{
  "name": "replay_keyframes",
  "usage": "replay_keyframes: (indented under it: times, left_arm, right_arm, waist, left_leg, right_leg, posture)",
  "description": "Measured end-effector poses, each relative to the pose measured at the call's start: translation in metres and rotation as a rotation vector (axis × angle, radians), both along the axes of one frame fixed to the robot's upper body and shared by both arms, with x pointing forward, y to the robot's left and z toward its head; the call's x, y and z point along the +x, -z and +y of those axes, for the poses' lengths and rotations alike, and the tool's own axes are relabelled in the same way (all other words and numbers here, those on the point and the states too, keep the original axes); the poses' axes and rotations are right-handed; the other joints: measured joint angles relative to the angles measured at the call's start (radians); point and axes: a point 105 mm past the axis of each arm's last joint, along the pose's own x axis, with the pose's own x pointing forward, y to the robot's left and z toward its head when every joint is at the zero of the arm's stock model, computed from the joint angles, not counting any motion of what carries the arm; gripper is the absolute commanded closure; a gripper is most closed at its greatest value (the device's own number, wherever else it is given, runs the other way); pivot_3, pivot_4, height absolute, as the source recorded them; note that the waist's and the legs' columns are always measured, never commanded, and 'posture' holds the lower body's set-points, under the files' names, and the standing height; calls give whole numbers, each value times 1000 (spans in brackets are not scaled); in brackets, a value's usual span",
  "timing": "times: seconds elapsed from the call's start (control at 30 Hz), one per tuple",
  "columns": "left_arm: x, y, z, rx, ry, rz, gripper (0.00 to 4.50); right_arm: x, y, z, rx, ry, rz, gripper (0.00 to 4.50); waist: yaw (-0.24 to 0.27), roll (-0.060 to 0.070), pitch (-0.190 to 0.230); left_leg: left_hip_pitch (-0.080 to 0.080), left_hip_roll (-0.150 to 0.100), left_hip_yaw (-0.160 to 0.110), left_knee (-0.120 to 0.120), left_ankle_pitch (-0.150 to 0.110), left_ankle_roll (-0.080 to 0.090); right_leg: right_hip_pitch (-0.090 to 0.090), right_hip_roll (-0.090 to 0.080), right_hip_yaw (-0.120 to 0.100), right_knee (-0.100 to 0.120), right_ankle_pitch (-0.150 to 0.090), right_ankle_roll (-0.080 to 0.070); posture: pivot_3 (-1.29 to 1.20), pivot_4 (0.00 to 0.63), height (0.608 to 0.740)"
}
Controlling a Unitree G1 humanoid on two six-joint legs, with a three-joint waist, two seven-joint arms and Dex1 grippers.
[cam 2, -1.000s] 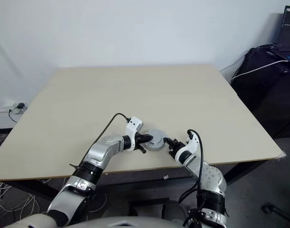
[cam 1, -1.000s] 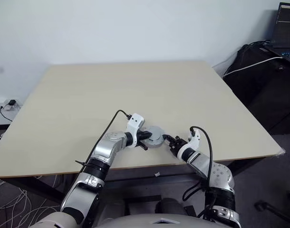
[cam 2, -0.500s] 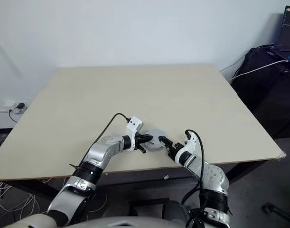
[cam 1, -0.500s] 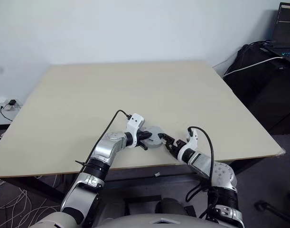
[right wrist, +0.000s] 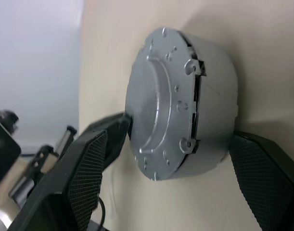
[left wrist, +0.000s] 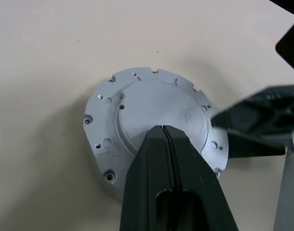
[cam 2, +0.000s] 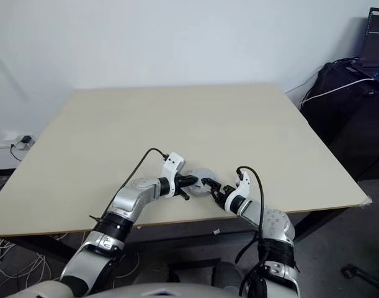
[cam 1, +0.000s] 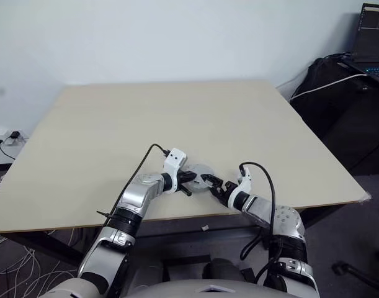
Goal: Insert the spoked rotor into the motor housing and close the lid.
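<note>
Left end effector (left wrist: 163, 132), clenched, presses the lid (left wrist: 151, 115) on the motor housing (right wrist: 214, 115); right end effector (right wrist: 175, 192), released, straddles the housing.

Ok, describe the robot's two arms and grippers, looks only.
Both arms have silver-grey metallic segments with black joint bands and white wrist housings. A black cable loops over each wrist. The left gripper and right gripper each carry two black fingers, whose inner pads have a fine cross-hatched texture.

A pale wooden table (cam 1: 177, 118) stands against a white wall (cam 1: 177, 37); at 2 o'clock, a laptop (cam 1: 372, 37) sits above black bags (cam 1: 344, 99).
</note>
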Motion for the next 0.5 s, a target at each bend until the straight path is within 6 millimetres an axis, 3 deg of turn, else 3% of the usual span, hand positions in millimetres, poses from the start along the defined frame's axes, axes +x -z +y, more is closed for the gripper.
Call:
replay_keyframes:
  times: [0.5]
  left_arm:
    - [0,-2,3,5,-2,-4,4500]
  right_arm:
    - [-4,-7,4,69,-37,-20,278]
  waist:
    - [2,1,0]
  left_leg:
    - [-2,0,0,0,-1,-2]
  right_leg:
    - [-1,-2,0,-1,0,0]
  posture:
    - [0,0,740]
